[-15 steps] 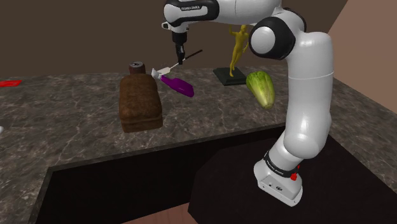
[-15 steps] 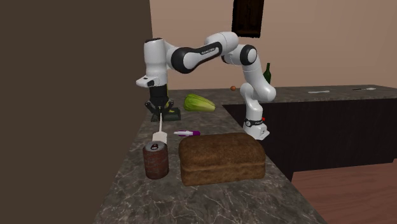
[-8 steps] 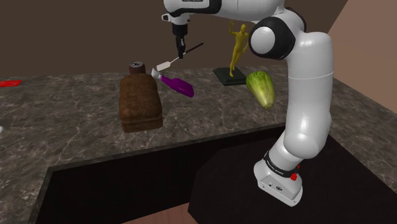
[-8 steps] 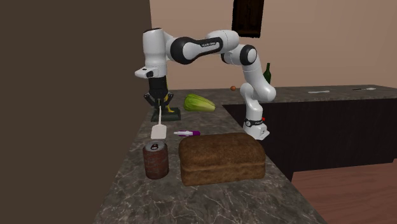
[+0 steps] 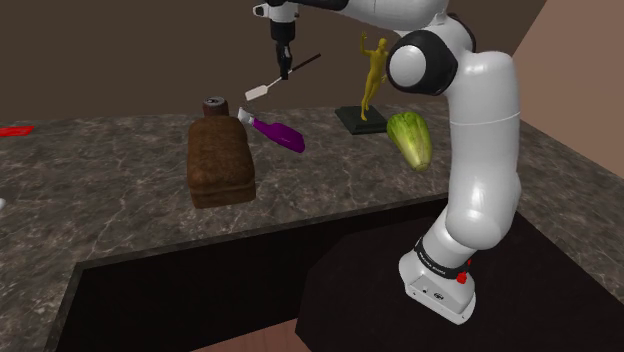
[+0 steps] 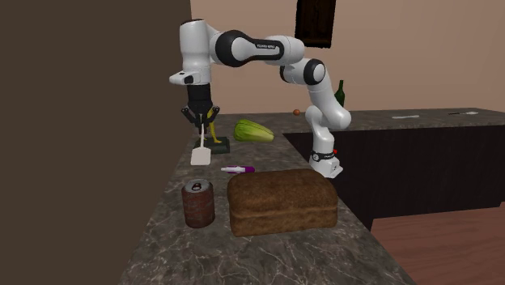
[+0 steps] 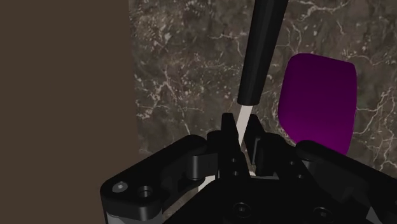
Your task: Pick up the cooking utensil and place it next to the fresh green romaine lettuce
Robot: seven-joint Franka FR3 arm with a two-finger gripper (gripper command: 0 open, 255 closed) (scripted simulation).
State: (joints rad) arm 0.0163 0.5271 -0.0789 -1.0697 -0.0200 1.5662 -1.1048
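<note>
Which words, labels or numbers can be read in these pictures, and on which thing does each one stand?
No text can be read for certain.
Arm: small dark print on a white link, too small to read.
Arm's base: pale print on the dark ring, too small to read.
Can, bread, spatula: no print shows.

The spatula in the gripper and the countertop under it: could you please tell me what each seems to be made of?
The spatula has a matte black handle, perhaps plastic, and a pale flat blade, plastic or metal; unclear. The countertop looks like dark stone, marble or granite, given its pale veining.
</note>
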